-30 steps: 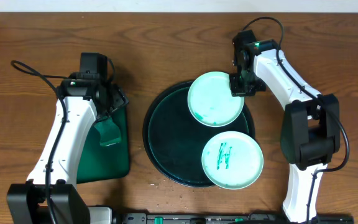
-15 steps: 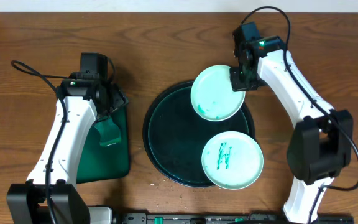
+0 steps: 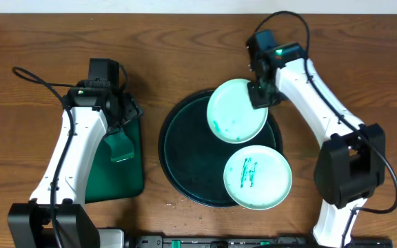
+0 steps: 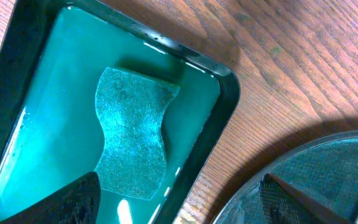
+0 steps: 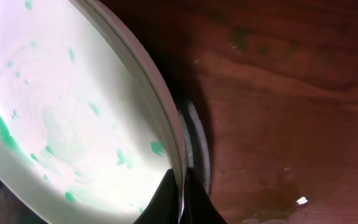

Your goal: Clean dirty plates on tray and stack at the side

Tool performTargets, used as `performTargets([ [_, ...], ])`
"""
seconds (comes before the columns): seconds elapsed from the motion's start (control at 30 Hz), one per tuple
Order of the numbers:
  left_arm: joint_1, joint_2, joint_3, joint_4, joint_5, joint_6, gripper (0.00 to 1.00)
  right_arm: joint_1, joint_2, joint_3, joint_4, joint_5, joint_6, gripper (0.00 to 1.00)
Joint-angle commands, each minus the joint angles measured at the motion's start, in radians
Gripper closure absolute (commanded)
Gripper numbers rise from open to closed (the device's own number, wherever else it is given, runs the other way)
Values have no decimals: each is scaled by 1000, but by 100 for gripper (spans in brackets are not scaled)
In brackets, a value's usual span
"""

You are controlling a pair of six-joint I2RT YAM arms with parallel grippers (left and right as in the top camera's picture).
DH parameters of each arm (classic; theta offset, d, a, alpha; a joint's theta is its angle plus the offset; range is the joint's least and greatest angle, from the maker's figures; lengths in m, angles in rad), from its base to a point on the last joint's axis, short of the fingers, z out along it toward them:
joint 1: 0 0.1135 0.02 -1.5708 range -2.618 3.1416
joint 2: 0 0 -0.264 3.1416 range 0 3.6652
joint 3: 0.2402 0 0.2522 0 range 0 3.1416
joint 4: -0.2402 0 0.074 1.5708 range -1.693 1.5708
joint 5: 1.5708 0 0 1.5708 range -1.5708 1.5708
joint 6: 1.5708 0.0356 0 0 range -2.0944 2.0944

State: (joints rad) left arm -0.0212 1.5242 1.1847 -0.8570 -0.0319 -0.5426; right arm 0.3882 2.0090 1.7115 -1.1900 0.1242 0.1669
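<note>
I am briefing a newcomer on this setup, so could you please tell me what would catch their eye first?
The right hand pinches the rim of a smeared plate over the far right of the round dark tray. A second plate with a bold green scribble lies on the tray's near right edge. At the left, a green sponge rests in a small rectangular tray.

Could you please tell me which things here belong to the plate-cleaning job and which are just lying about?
Job: smeared plate, scribbled plate, round tray, sponge, small tray.
Lying about: specks by the round tray.
</note>
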Motion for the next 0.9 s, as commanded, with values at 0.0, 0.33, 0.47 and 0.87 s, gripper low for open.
performTargets([
  [0.0,5,-2,14,-6,0,6,18,47,-12,3,-15,0,-26,99],
  [0.33,5,-2,14,-13,-1,6,18,87,-11,3,-58,35,12,99],
  [0.47,5,-2,14,-12,0,6,18,97,-11,3,-87,37,11,99],
  [0.87,5,-2,14,-13,-1,6,18,177,28,2,-159,36,-11,99],
])
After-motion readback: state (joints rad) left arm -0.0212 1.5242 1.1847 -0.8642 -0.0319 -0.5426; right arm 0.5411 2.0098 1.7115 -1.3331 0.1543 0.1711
